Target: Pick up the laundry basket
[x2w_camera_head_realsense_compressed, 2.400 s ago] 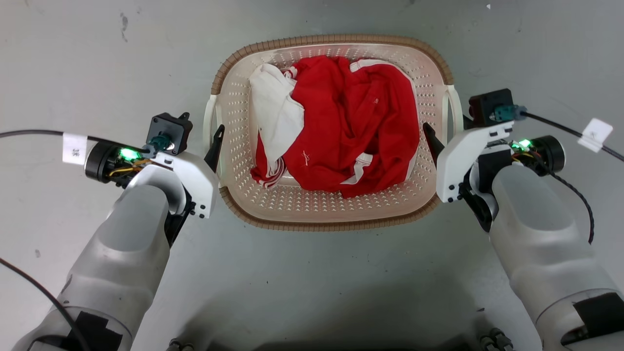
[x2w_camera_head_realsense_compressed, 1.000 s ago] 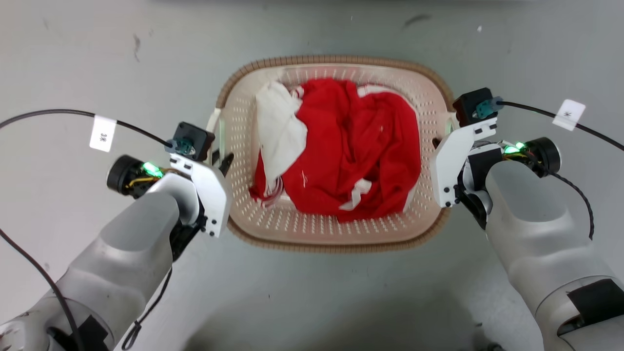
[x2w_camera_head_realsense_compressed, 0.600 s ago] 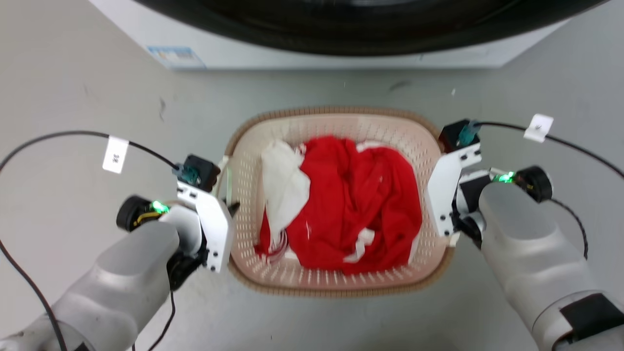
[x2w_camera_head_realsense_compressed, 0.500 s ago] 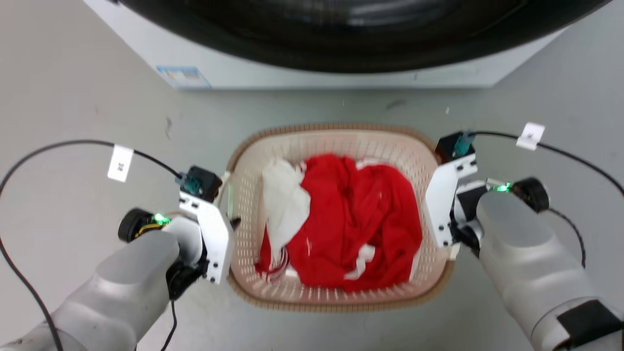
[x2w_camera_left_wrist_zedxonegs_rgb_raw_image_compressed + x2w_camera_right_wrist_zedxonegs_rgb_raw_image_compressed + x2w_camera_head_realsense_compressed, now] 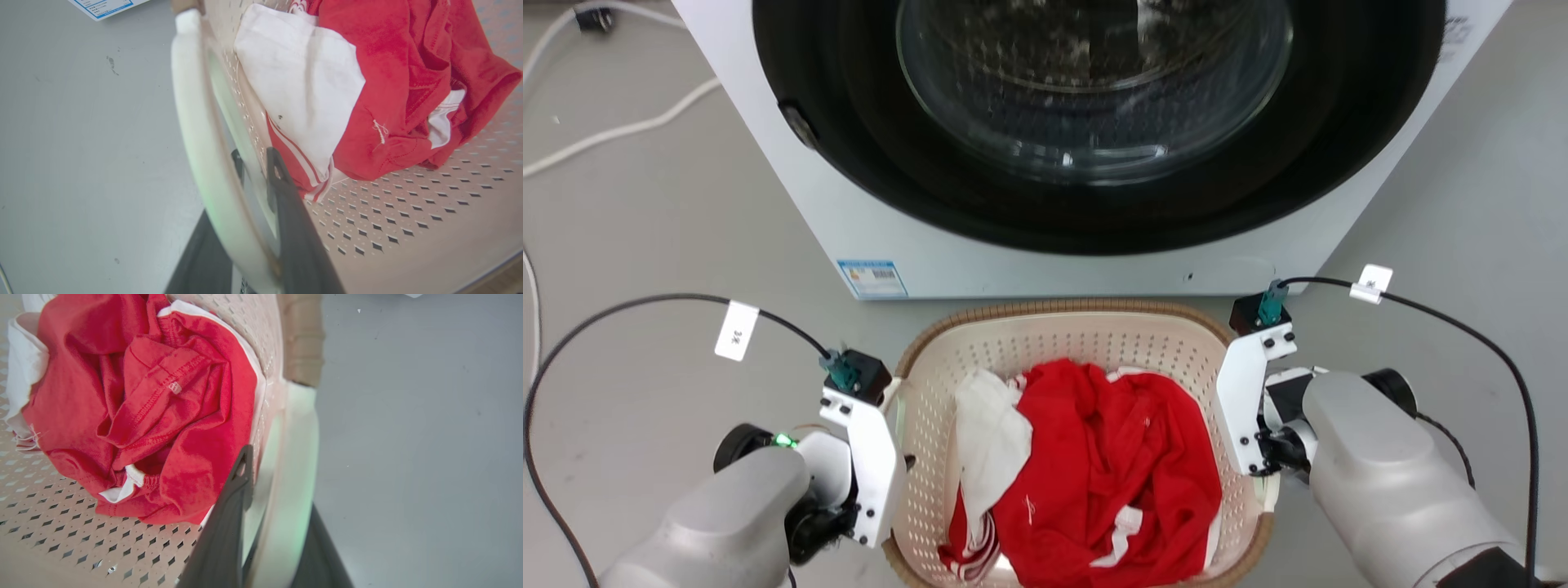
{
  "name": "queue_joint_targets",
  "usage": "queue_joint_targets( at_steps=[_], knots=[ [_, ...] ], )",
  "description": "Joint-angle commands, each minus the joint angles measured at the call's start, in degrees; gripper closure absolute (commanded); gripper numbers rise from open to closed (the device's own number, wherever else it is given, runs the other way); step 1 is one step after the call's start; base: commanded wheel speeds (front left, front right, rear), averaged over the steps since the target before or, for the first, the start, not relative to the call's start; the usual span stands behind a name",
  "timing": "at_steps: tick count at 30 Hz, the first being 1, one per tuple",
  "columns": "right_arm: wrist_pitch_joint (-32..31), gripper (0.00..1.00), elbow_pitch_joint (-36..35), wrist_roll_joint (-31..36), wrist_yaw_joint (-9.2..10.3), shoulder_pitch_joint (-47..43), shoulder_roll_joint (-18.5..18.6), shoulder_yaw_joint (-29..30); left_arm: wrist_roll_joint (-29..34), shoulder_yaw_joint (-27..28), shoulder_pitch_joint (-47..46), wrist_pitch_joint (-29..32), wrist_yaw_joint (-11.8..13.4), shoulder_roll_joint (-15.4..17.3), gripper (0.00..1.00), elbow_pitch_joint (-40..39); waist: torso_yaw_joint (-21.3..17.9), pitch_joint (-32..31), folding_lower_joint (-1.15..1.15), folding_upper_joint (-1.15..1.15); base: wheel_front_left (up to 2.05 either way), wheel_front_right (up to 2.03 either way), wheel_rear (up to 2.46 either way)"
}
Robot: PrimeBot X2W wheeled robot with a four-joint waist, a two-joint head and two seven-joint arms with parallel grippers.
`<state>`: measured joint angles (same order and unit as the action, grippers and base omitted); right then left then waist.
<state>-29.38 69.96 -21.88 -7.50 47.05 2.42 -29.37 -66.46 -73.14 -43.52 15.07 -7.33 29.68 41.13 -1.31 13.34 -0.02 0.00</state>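
Laundry basket (image 5: 1045,343), holding red and white clothes (image 5: 1111,457), stands just in front of the washing machine (image 5: 866,212). Left gripper (image 5: 255,157) is clamped around its left handle (image 5: 196,134) and right gripper (image 5: 278,477) around its right handle (image 5: 298,428), with one finger on either side of each.

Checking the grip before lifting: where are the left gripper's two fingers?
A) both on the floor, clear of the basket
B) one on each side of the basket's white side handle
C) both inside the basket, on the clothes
B: in the left wrist view the left gripper straddles the white handle of the laundry basket, one finger each side.
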Motion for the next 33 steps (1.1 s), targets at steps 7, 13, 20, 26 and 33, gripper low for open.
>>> queue_joint_targets(
  at_steps=[7, 13, 20, 26, 33],
  knots=[
    [-2.65, 1.00, -0.73, -2.85, 0.02, -2.87, 1.60, -3.38, 0.16, -0.41, 4.26, 3.25, -0.22, 1.42, 1.00, -1.88, -0.18, -8.10, 0.02, 0.00, 0.00, 0.00, 0.00],
    [-4.35, 1.00, -0.98, -5.65, 0.01, -5.45, 1.78, -5.25, 0.12, -0.43, 6.83, 5.76, -0.30, 1.86, 1.00, -4.34, -0.43, -11.36, 0.02, 0.00, 0.00, 0.00, 0.00],
    [-5.43, 1.00, -1.76, -7.95, 0.01, -7.45, 2.56, -7.33, -0.64, -0.38, 8.34, 6.73, -0.30, 1.68, 1.00, -5.03, -0.39, -13.44, 0.02, 0.00, 0.00, 0.00, 0.00],
    [-5.99, 1.00, -2.59, -9.51, 0.00, -6.85, 2.89, -9.56, -0.33, -0.37, 7.84, 7.14, -0.42, 0.61, 1.00, -5.37, -0.09, -13.88, 0.02, 0.00, 0.00, 0.00, 0.00],
    [-5.91, 1.00, -3.04, -10.71, -0.06, -5.84, 2.65, -10.81, -0.06, -0.38, 8.15, 7.34, -0.43, 0.39, 1.00, -5.22, -0.26, -14.09, 0.02, 0.00, 0.00, 0.00, 0.00]
  ],
)
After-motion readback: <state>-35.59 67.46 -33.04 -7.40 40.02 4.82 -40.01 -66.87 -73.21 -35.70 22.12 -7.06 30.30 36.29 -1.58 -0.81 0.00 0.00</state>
